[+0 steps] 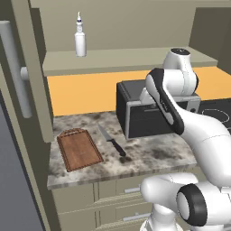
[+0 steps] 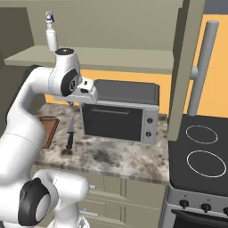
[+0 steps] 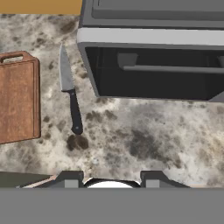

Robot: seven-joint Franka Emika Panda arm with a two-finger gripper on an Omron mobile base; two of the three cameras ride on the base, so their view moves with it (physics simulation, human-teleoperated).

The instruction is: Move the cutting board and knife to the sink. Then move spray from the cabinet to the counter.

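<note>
Speckled counter (image 3: 144, 140) carries the cutting board (image 3: 17, 103) at nine o'clock, the knife (image 3: 70, 94) just beside it. Gripper (image 3: 112, 180) jaws are seen parted, empty. Stiff, thin board is judged best pinched at its raised rim.

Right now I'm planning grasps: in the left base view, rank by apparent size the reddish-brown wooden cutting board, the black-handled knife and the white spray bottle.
1. Reddish-brown wooden cutting board, clearly largest.
2. and 3. Black-handled silver knife and white spray bottle look alike in length; the bottle stands farther back, so I won't rank them.
</note>
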